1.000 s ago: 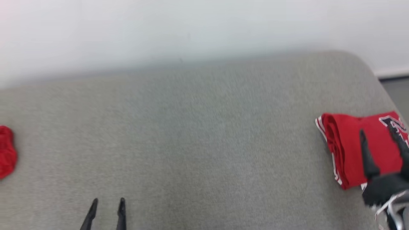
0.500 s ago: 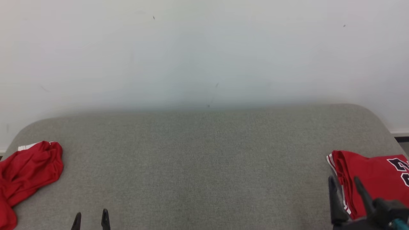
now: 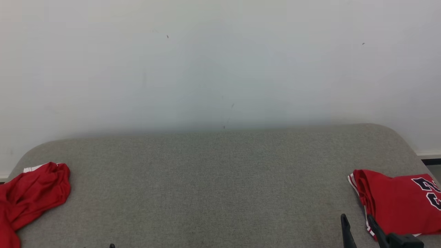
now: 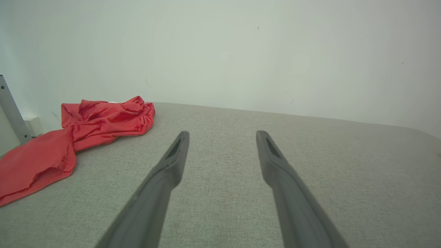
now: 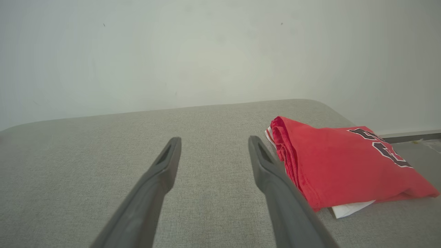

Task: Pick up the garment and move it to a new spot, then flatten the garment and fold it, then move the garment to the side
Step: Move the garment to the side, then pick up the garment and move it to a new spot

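We back the right gripper (image 3: 357, 217), wide and empty like the left gripper (image 4: 222, 137), off the jersey (image 3: 399, 203) at the cushion's (image 3: 220, 179) right edge (probably done).

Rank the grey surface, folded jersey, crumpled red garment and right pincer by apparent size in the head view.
1. grey surface
2. folded jersey and crumpled red garment: alike, both cropped, unranked
3. right pincer
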